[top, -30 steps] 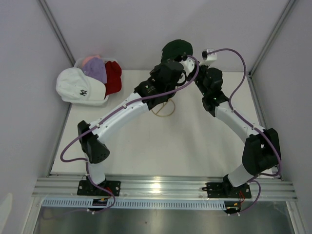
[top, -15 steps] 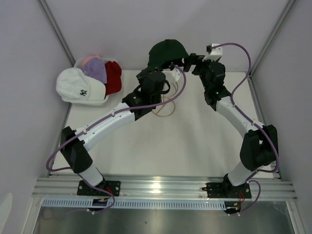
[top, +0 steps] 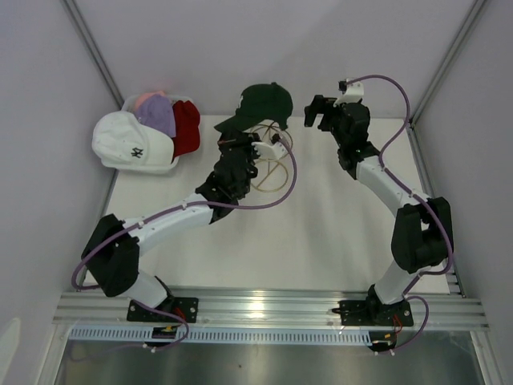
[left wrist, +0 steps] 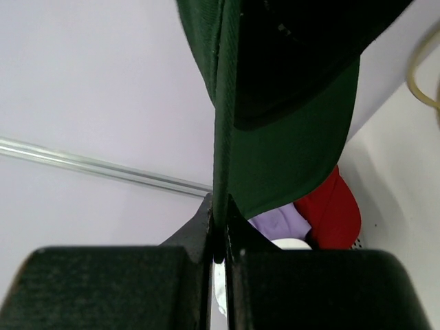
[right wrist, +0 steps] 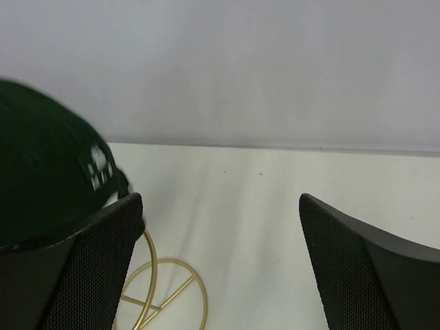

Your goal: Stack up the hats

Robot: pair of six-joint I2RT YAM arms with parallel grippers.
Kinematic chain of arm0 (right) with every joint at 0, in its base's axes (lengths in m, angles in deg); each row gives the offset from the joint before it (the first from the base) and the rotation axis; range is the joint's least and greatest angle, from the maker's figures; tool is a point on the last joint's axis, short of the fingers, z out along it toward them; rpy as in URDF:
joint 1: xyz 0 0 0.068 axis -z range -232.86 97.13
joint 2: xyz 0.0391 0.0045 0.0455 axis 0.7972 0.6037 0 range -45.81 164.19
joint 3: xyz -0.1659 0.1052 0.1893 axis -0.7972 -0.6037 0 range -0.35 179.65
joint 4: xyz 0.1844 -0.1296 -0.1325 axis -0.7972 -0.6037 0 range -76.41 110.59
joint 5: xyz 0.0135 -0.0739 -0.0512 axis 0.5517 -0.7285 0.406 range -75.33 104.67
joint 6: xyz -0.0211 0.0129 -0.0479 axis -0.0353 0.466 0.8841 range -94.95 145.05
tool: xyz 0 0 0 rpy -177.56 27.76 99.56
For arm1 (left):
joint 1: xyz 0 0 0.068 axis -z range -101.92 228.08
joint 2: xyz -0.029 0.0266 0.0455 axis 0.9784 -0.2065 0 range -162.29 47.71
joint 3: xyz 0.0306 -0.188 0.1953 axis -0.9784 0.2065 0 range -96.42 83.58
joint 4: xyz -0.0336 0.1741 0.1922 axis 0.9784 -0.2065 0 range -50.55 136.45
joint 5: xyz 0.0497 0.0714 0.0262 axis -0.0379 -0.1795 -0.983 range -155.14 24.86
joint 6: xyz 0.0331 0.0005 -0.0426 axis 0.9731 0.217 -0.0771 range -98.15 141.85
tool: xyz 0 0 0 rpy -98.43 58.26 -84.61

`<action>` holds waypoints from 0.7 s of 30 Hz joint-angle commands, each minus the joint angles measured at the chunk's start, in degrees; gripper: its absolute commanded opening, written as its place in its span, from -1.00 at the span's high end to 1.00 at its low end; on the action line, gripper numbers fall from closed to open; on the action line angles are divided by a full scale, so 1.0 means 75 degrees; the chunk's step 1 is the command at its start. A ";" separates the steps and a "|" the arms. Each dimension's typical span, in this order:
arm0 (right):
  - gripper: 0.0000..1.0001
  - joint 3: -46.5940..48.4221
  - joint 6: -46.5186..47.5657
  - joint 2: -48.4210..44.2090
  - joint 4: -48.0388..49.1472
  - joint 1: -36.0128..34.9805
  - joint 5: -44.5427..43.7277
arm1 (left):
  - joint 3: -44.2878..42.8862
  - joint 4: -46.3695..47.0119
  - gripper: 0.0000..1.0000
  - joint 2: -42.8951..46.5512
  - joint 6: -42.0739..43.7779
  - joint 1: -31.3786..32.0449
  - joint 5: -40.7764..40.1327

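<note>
A dark green cap hangs above the gold wire stand at the back of the table. My left gripper is shut on its brim edge, seen edge-on in the left wrist view. My right gripper is open and empty, just right of the green cap. A white cap, a lavender cap, a red cap and a pink cap lie in the white basket at the back left.
The white mesh basket stands at the table's back left corner against the wall. The stand's gold ring base lies on the table by my left gripper. Grey walls close in the back and sides.
My left gripper has carried the green cap left and nearer, over the gold stand. My right gripper has stayed open and drawn back to the right.
</note>
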 commanded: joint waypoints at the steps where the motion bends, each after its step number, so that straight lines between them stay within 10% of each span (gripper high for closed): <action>1: -0.99 -0.0090 -0.0318 0.0029 0.0043 0.0065 0.0326 | 0.0553 0.1305 0.99 0.0227 0.0494 -0.0060 0.0217; 21: -0.99 -0.1121 -0.1326 -0.0346 -0.0437 0.0077 0.0093 | 0.1794 0.1346 0.99 -0.0006 -0.1113 0.0936 -0.0977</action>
